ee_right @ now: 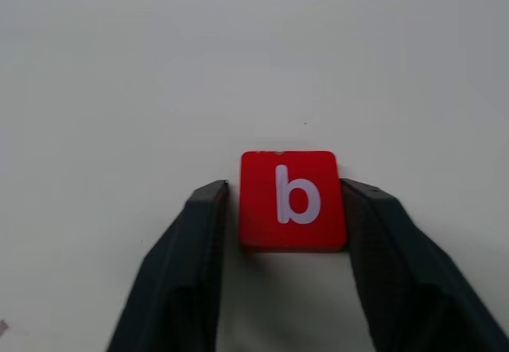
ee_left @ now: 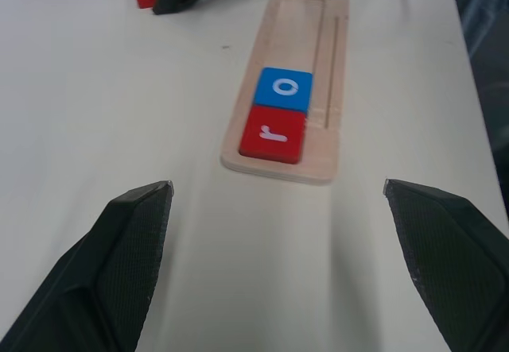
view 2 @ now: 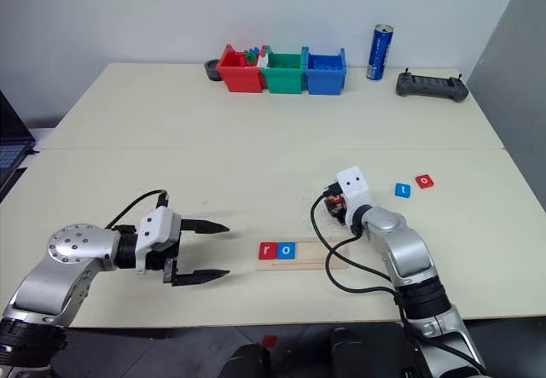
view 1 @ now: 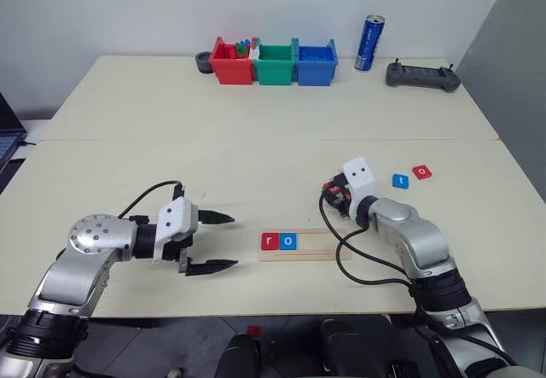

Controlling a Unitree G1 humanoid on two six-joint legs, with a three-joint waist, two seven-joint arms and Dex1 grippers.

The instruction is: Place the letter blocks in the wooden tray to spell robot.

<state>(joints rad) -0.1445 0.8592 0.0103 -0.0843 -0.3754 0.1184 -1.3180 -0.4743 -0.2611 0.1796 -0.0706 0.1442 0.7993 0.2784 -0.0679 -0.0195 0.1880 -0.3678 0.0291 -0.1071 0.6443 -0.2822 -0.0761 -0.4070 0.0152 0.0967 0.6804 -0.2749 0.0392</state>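
The wooden tray [view 1: 305,246] is a long, narrow strip of pale wood with a shallow groove running along it, lying left to right on the near middle of the cream table [view 1: 256,139]. Two flat square tiles sit side by side at its left end: a red r block [view 1: 270,241] and, touching it on the right, a blue o block [view 1: 288,241], each with a white lowercase letter; the rest of the groove is bare. Just beyond the tray's right end, the right tool [ee_right: 286,209] points down at the table with its two black fingers [ee_right: 199,241] at the left and right edges of a red b block [ee_right: 293,199], a square tile with a white b that lies flat on the table; the fingers are closing on it. Farther right, well apart from the tray, lie a blue t block [view 1: 400,181] and a red o block [view 1: 421,171] close together. The left tool [view 1: 220,241] hovers left of the tray, pointing toward it, with its fingers spread wide and holding nothing. Along the far edge stand a red bin [view 1: 230,64], a green bin [view 1: 275,64] and a blue bin [view 1: 316,64] in a row, then a blue can [view 1: 368,43] and a dark controller [view 1: 422,76].
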